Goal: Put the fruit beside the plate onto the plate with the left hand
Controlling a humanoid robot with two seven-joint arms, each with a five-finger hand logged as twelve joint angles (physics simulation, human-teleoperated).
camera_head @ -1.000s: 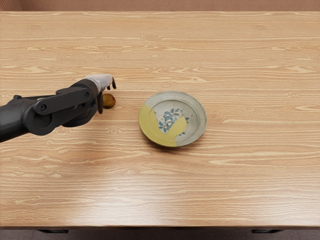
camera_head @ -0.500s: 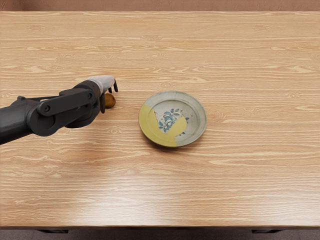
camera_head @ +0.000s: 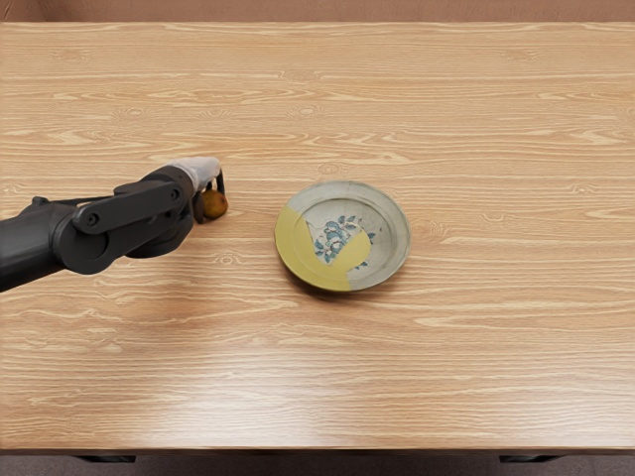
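Lowered since a second ago, the left robot hand (camera_head: 201,177) covers the fruit (camera_head: 214,205), grip unclear, on the surface (camera_head: 446,377) left of the plate (camera_head: 398,238); a loose hold could roll it away.

The table (camera_head: 446,377) is light wood with wavy lines in it, smooth, with a soft shine near the front. The plate (camera_head: 399,230) looks like glazed clay, a bit glossy, with a blue flower painted on it. The arm (camera_head: 99,223) looks like dark, dull plastic, and the hand (camera_head: 201,177) has a pale, smooth cover. The fruit (camera_head: 214,205) has brown, dull skin.
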